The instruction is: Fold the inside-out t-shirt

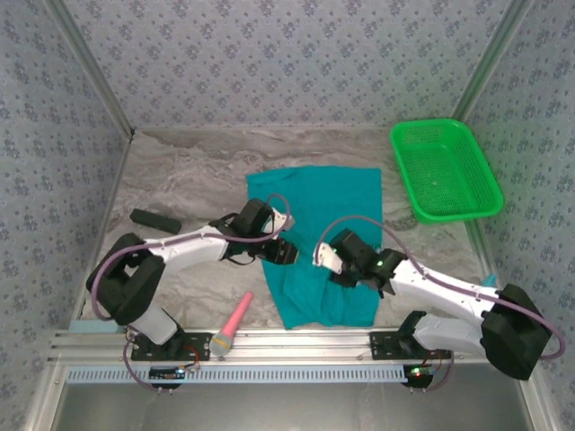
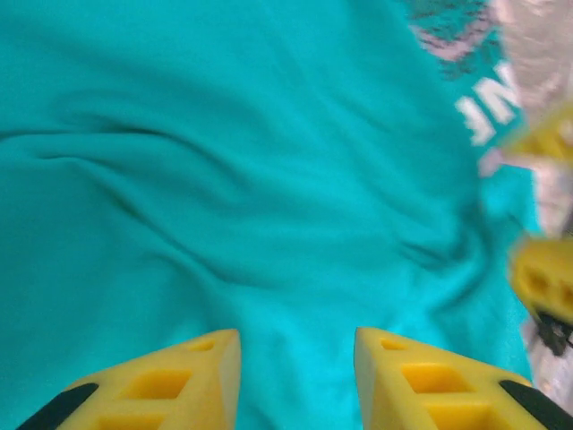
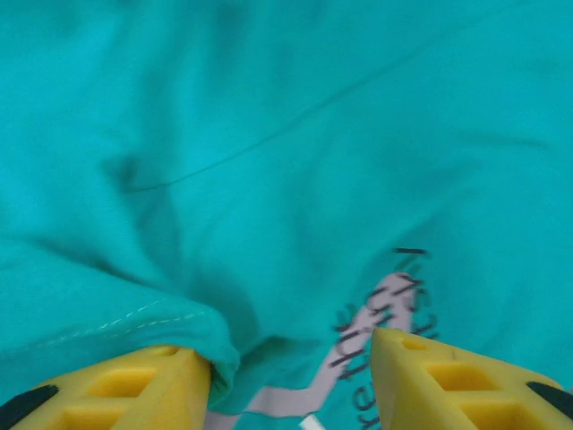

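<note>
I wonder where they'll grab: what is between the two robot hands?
In the top view, the teal t-shirt lies between the left hand and the right hand.

The t-shirt (image 1: pixel 314 193) is soft, matt teal cloth; the basket (image 1: pixel 445 175) beside it is glossy green plastic; the surface (image 1: pixel 180 171) looks marbled.

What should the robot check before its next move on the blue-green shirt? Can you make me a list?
1. Left gripper jaws apart over the t-shirt: ok.
2. Right gripper jaws apart over the cloth: ok.
3. Hem fold caught by the right gripper: cannot tell, it sits beside one finger.
4. Shirt lying smooth: not ok, it is wrinkled.
5. Green basket off the shirt: ok.
6. Pink-handled tool off the shirt: ok.
</note>
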`<action>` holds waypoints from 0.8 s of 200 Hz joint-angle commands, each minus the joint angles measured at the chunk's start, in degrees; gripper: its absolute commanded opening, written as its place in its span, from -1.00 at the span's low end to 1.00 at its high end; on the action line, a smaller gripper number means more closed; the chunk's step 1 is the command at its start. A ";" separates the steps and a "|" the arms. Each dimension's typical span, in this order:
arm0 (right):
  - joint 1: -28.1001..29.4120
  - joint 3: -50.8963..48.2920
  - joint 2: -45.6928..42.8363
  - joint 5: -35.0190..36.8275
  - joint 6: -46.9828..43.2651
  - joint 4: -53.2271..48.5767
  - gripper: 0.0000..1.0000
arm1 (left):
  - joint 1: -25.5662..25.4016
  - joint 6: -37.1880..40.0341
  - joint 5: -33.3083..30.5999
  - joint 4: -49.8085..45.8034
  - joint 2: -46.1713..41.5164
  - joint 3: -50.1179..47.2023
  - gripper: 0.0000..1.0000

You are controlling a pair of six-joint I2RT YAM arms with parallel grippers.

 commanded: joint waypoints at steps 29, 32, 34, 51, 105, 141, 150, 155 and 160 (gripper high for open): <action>-8.81 -4.44 -12.48 -9.15 10.93 6.43 0.06 | -5.60 -2.05 3.85 5.04 6.26 2.51 -0.22; -9.12 -4.56 -13.26 -9.70 11.08 6.16 0.07 | -5.59 -2.26 4.14 5.60 6.68 2.44 -0.22; -9.39 -4.60 -13.77 -9.96 11.46 6.08 0.07 | -5.58 -2.41 4.38 5.95 6.96 2.51 -0.22; -12.07 -3.96 -17.62 -12.20 17.75 4.42 0.18 | -5.61 -2.92 6.78 7.97 8.55 3.17 -0.22; -19.70 14.57 -11.61 -17.27 58.13 -23.37 0.13 | -5.61 -0.23 3.12 5.16 10.50 5.36 -0.22; -17.76 3.56 -12.73 -37.23 71.78 -12.73 0.06 | -4.93 4.40 -3.14 1.87 12.71 5.48 -0.25; -17.51 1.55 -13.60 -38.70 71.19 -11.35 0.06 | -4.35 4.87 -3.78 1.31 13.62 5.26 -0.25; -17.55 0.74 -13.67 -39.54 70.63 -10.80 0.07 | -4.01 5.08 -3.90 1.22 14.10 5.02 -0.26; -17.76 -0.07 -13.24 -40.85 69.96 -10.42 0.06 | -3.56 5.03 -4.10 1.14 14.52 4.80 -0.26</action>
